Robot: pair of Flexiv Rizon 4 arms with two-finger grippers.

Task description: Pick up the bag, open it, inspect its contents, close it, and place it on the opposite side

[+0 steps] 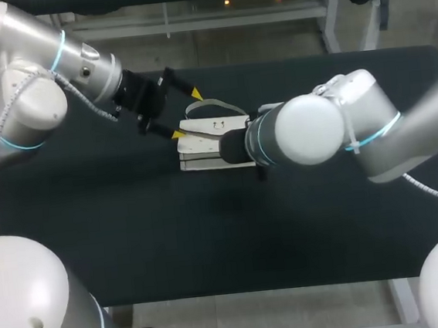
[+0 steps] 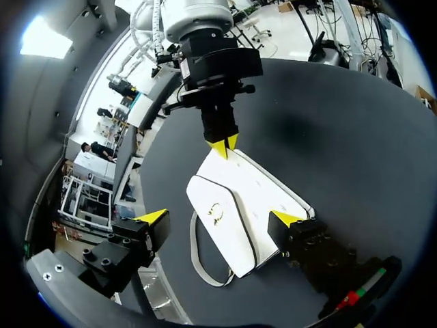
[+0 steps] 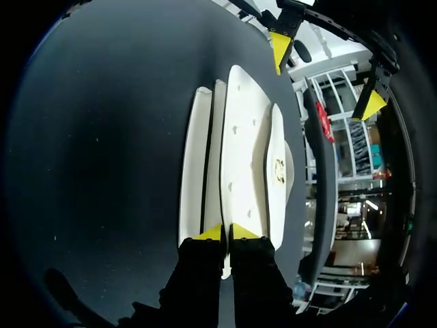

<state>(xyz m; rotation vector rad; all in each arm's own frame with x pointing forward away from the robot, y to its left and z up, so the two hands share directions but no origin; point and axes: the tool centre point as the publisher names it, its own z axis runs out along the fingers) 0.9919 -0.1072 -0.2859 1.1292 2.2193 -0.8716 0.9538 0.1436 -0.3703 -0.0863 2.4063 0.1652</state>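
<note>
A white bag point(image 1: 212, 137) with a metal clasp point(image 2: 215, 212) lies flat on the dark table point(image 1: 133, 234), near its middle. Its grey strap point(image 2: 198, 263) loops out on the far side. My left gripper point(image 2: 218, 219) stands wide open at the bag's left end, one yellow tip on each side and neither touching it. My right gripper point(image 3: 227, 232) is at the opposite end, its two yellow tips pressed together on a thin edge of the bag point(image 3: 239, 150). From the left wrist view the right gripper point(image 2: 222, 145) meets that far edge of the bag point(image 2: 232, 205). In the head view my right arm hides its fingers.
The dark tabletop stretches out bare on all sides of the bag. My right arm's bulky wrist point(image 1: 309, 128) hangs over the table just right of the bag.
</note>
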